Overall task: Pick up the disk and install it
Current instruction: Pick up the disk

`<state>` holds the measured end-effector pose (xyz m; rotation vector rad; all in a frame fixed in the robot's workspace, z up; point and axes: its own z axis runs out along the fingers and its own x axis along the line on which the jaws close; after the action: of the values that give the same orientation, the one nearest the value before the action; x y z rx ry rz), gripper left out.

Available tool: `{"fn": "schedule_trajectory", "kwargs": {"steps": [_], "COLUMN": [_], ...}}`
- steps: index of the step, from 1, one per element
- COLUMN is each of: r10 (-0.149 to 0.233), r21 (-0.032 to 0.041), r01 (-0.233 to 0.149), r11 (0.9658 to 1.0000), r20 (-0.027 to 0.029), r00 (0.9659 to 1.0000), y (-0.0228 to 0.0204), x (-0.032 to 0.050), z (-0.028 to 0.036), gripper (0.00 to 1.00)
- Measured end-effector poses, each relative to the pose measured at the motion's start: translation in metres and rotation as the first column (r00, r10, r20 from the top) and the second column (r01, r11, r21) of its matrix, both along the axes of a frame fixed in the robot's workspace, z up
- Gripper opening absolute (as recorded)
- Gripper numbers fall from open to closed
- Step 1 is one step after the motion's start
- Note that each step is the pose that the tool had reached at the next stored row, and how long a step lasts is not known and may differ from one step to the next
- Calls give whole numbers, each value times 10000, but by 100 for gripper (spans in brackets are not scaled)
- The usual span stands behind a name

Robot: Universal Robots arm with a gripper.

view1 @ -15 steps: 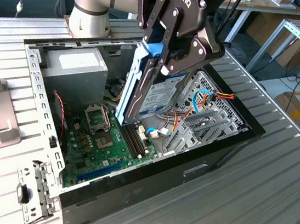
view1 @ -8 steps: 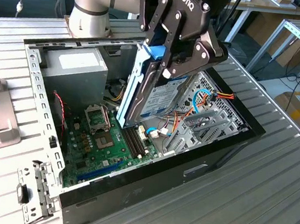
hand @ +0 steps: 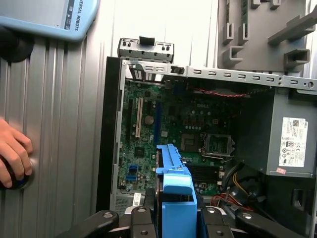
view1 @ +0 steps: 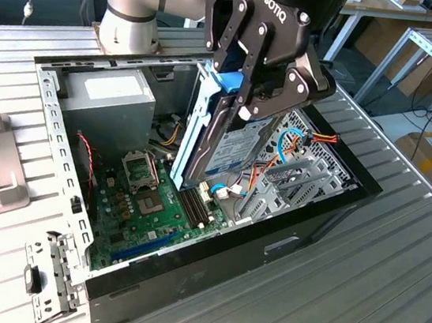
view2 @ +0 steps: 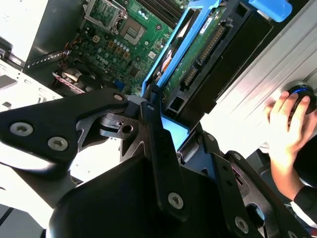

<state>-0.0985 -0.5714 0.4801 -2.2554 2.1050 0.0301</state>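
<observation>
The fingers (view1: 297,80) are clamped on the disk (view1: 233,152). It hangs tilted on edge in its light-blue carrier over the open computer case (view1: 63,159), above the green motherboard (view1: 135,199) and to the exterior view's right of the grey power supply (view1: 117,97). A person's hand (hand: 12,158) rests on the ribbed surface (view1: 358,292) beside the case.

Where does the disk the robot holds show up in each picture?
Exterior view: the disk hangs tilted over the open case, mid-picture.
Second wrist view: the disk, green circuit side showing.
First wrist view: the disk, edge-on.
Shared landmark: the green motherboard.
</observation>
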Motion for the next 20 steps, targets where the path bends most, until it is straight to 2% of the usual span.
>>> {"fn": "schedule_trajectory", "kwargs": {"steps": [4,15,18,19,20], "r10": [0,-36,-306,-588,-662], "r21": [1,0,-1,1,1], "r01": [0,36,306,588,662], "r11": [10000,10000,9995,9983,9978], "r20": [0,0,0,0,0], "r00": [10000,10000,9995,9983,9978], "y": [-32,-39,-41,-41,-41], "x": [0,5,6,6,9], "z": [-1,-1,-4,-7,-8], "gripper": [37,37,37,37,37]}}
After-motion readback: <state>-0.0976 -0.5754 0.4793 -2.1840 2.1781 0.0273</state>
